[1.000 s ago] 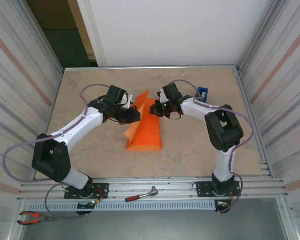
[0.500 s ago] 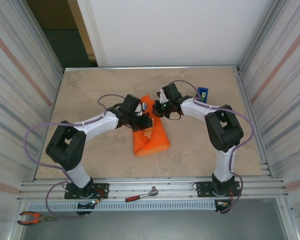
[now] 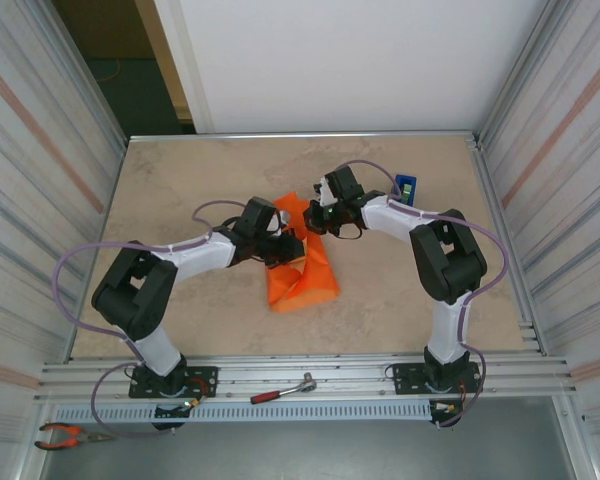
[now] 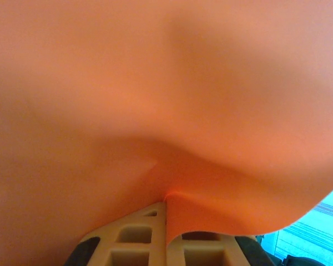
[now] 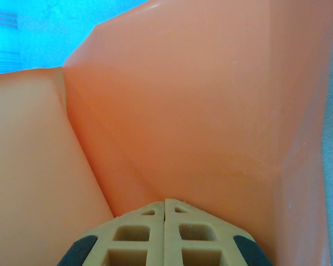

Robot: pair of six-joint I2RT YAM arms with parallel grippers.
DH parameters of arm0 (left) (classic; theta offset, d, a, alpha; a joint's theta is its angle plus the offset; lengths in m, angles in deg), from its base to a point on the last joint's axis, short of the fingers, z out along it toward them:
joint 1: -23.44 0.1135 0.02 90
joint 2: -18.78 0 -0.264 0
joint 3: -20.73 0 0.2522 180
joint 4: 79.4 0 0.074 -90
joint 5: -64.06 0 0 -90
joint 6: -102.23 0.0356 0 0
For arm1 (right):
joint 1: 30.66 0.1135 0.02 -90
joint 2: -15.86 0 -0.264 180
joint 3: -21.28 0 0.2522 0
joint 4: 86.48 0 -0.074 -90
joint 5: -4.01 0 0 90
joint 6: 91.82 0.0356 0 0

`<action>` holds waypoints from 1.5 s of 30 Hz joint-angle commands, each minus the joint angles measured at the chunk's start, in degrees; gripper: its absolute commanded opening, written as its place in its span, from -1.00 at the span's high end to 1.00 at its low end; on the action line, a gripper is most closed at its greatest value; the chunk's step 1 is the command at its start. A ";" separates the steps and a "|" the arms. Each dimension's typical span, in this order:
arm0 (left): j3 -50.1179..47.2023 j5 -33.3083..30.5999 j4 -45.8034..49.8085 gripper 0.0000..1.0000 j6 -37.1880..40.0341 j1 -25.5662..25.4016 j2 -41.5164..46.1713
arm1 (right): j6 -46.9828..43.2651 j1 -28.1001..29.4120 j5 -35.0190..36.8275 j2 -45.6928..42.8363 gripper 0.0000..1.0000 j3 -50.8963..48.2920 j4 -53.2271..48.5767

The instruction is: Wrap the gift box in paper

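The beige mottled counter (image 3: 180,190) takes up the middle of the top view, walled in by ribbed panels. The left arm (image 3: 195,250) reaches in from 7 o'clock and the right arm (image 3: 440,255) from 5 o'clock, and both bend toward the centre. The paper (image 3: 310,282), a plain bright orange sheet, lies at the centre of the counter. It is folded over itself into a crumpled mound, with its 12 o'clock corner lifted off the surface.

The left fingers (image 4: 134,238) sit at the mound's 10 o'clock side. They are closed tight, and an edge of the orange sheet runs down between them while the rest billows above. The right fingers (image 5: 136,235) are at the raised 12 o'clock corner. Their tips are pressed together and pinch the paper where its creased faces meet.

A small blue tape dispenser (image 3: 407,187) stands at 2 o'clock from the paper, well apart from it and just beside the right arm's cable. On the metal rail at 6 o'clock lies a red-handled ratchet (image 3: 283,390), and orange-handled pliers (image 3: 62,435) lie at 7 o'clock.
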State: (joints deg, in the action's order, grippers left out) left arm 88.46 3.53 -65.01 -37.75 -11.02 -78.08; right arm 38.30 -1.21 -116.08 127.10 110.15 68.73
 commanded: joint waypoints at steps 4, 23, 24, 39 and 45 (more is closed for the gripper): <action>-2.73 -3.65 3.15 1.00 0.42 0.52 -3.73 | 1.49 -5.59 2.21 -7.62 0.53 -0.40 -6.29; -1.58 -3.02 3.43 1.00 1.28 0.88 -4.41 | -1.33 -2.00 5.57 -0.24 -0.94 3.91 -10.48; -1.51 -3.03 3.52 1.00 1.33 0.81 -4.38 | -1.52 -1.86 5.32 0.24 -0.90 4.12 -10.62; 4.85 6.66 8.25 0.17 12.05 3.66 -2.07 | -0.64 -2.73 2.89 1.70 0.02 0.20 -8.43; 9.50 18.25 10.69 -0.33 18.78 10.68 3.96 | 1.54 -2.52 3.12 1.02 0.06 -2.54 -5.56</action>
State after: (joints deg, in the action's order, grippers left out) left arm 95.90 15.56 -57.67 -24.24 -3.41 -78.43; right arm 38.17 -3.83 -114.33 127.80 110.24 64.16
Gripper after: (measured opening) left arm 0.658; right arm 0.473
